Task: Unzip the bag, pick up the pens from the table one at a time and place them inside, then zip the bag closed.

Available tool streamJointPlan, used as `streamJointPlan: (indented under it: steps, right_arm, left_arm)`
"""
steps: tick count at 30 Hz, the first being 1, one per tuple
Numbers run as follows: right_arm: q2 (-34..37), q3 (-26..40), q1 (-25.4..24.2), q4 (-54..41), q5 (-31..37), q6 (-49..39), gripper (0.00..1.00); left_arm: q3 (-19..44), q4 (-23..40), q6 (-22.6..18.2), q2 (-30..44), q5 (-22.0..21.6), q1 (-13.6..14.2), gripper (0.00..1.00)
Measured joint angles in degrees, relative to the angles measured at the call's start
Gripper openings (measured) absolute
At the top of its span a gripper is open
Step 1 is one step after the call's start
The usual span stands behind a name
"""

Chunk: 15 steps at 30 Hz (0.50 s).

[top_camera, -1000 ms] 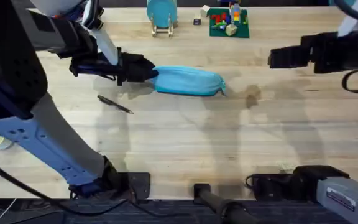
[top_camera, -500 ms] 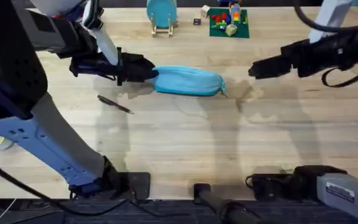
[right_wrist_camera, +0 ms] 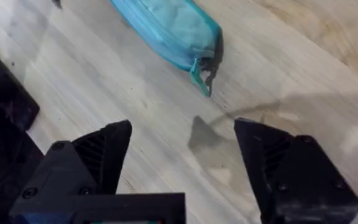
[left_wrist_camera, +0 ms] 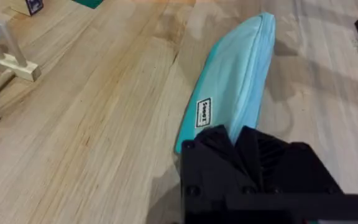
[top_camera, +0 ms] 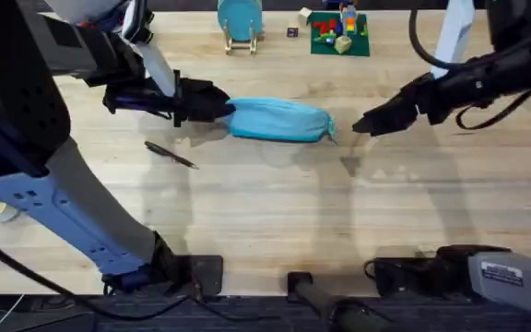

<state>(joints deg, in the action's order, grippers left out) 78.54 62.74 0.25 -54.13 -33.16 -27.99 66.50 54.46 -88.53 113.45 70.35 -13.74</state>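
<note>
The light-blue bag (top_camera: 279,120) lies lengthwise on the table (top_camera: 275,212), its zipper closed. My left gripper (top_camera: 219,106) is shut on the bag's left end; in the left wrist view the black fingers (left_wrist_camera: 247,149) pinch the end of the bag (left_wrist_camera: 235,81). My right gripper (top_camera: 362,124) hovers just off the bag's right end, open. Between its spread fingers (right_wrist_camera: 107,149) the right wrist view shows bare wood, with the bag (right_wrist_camera: 173,28) and its zipper pull tab (right_wrist_camera: 201,78) a little ahead. One dark pen (top_camera: 171,154) lies on the table in front of my left gripper.
A round teal disc on a wooden stand (top_camera: 239,20) and a green plate with coloured bricks (top_camera: 339,35) stand at the table's far edge. Bare wood stretches from the bag to the near edge. The arm bases sit along the bottom.
My right arm has swung in from the right and come down toward the bag's right end. The left gripper, bag and pen have not moved.
</note>
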Motion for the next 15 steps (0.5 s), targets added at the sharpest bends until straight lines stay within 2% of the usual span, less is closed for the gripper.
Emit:
streamJointPlan:
  steps: [15]
  right_arm:
    - [7.77, 0.0, 0.0, 1.12, -1.21, -5.31, 0.997]
  left_arm:
    - [0.0, 0.02, 0.0, 0.02, 0.0, 0.0, 0.042]
